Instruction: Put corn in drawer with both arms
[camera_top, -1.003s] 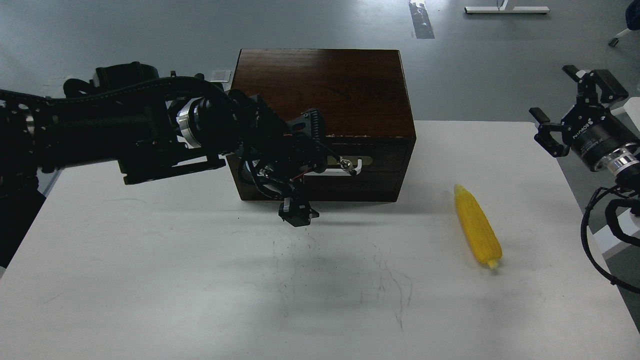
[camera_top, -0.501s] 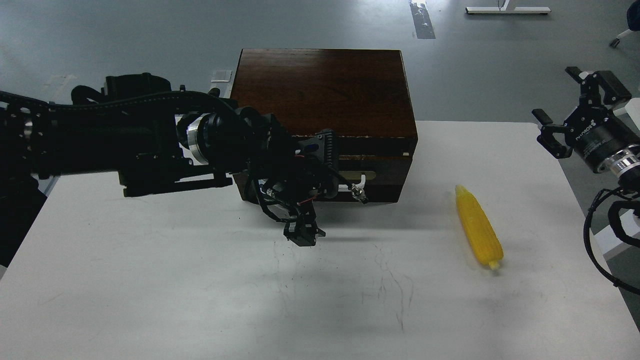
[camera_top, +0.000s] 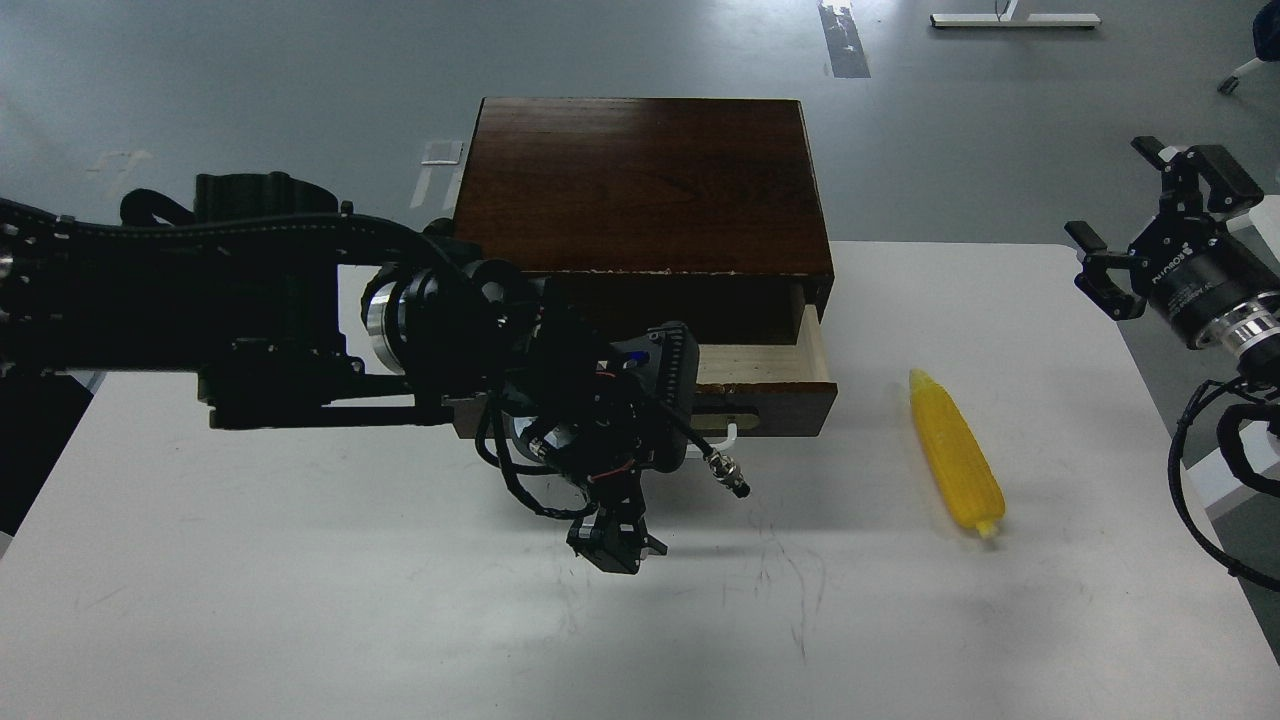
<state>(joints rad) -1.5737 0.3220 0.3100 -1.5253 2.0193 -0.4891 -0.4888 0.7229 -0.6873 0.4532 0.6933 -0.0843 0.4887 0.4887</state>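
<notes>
The dark brown wooden box (camera_top: 640, 180) stands at the back middle of the white table (camera_top: 300, 600). Its drawer (camera_top: 785, 405) stands partly pulled out, with pale wood showing inside. My left gripper (camera_top: 655, 440) is right in front of the drawer and covers most of the white handle (camera_top: 731, 432). Its dark fingers cannot be told apart at the handle. The yellow corn (camera_top: 955, 455) lies on the table right of the drawer, tip pointing away. My right gripper (camera_top: 1140, 212) is open and empty, raised beyond the table's right edge.
A loose black cable with a metal plug (camera_top: 728, 473) hangs from my left wrist in front of the drawer. The table's right edge runs just right of the corn. Grey floor lies behind the box.
My left gripper has moved toward me and the drawer has come out with it, from shut to partly open. The corn and the right arm have stayed where they were.
</notes>
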